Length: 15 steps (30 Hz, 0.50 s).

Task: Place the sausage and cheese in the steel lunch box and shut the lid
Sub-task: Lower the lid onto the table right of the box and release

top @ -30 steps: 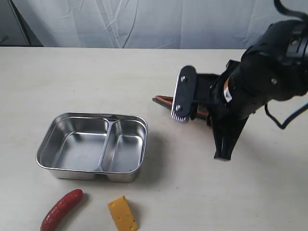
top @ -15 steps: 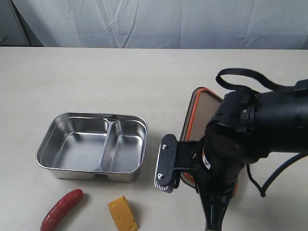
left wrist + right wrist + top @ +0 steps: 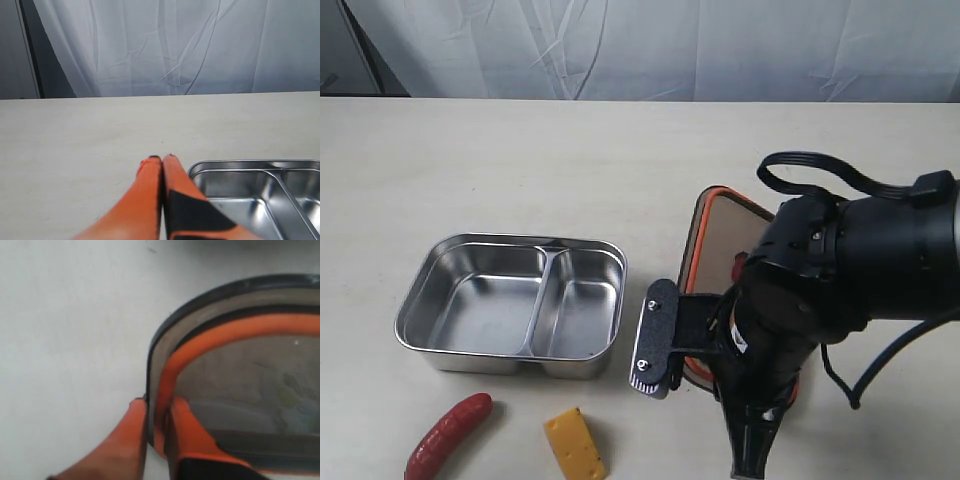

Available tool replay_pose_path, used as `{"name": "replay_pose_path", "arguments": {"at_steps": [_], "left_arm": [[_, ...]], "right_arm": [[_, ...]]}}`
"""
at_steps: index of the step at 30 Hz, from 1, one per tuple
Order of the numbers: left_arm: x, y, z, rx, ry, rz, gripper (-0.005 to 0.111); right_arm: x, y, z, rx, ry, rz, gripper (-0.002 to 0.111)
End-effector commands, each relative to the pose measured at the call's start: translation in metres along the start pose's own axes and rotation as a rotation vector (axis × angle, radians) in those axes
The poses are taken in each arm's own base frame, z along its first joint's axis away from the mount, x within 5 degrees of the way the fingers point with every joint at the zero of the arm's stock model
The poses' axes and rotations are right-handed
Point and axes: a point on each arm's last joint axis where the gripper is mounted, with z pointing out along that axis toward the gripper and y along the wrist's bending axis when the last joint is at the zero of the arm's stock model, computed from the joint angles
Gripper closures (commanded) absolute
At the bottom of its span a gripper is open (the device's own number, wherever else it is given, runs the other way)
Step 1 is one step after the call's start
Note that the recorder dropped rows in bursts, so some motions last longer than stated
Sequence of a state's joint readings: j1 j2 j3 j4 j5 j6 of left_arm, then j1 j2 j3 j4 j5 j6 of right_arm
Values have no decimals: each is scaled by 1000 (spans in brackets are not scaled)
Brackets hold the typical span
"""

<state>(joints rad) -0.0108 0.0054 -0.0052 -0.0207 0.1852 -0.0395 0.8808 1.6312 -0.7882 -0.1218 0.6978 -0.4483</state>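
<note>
The lid (image 3: 720, 232) is pinched at its rim by the right gripper (image 3: 155, 405), whose orange fingers (image 3: 131, 436) stand narrow, one on the outer edge and one on the orange seal inside. The seal side faces up and most of the lid extends away from the fingertips, behind the arm. A second ago this gripper held the lid raised and farther back over the table (image 3: 520, 160). Half a second ago it was already down low, and now it has edged a little closer to the steel lunch box (image 3: 510, 362). Whether the lid's far edge rests on the table cannot be told. The box sits just beside the right gripper on the left arm's side, open, both compartments bare, and has not moved. The cheese (image 3: 576, 445) lies near the gripper on that same side, in front of the box. The sausage (image 3: 448, 435) lies beyond the cheese, apart from it. Neither has shifted. The left gripper (image 3: 161, 159) has its fingers pressed together on nothing, well above the table, with a corner of the box seen just beside its tips.
</note>
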Motion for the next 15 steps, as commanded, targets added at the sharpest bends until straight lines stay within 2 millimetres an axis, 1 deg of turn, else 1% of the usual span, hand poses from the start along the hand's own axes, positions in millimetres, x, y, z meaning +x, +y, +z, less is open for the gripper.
{"name": "replay_pose_path", "arguments": {"at_steps": [1,2,4,6,9,13,15], "left_arm": [[1,0,0,0,-7,-1,107],[1,0,0,0,-7,-1,107],[1,0,0,0,-7,-1,107],[1,0,0,0,-7,-1,107],[1,0,0,0,-7,-1,107],[1,0,0,0,-7,-1,107],[1,0,0,0,-7,-1,107]], "right_arm": [[0,1,-1,-20,5,19,108],[-1,1,-2,-25,8,23,107],[-5,-1,-6,-32,8,34,86],[-8,-3,-9,-23,-9,35,69],[-11,-5,-12,-21,-18,39,69],[-18,-8,-22,-43,-21,64,69],[-27,-10,-32,-67,-54,92,69]]}}
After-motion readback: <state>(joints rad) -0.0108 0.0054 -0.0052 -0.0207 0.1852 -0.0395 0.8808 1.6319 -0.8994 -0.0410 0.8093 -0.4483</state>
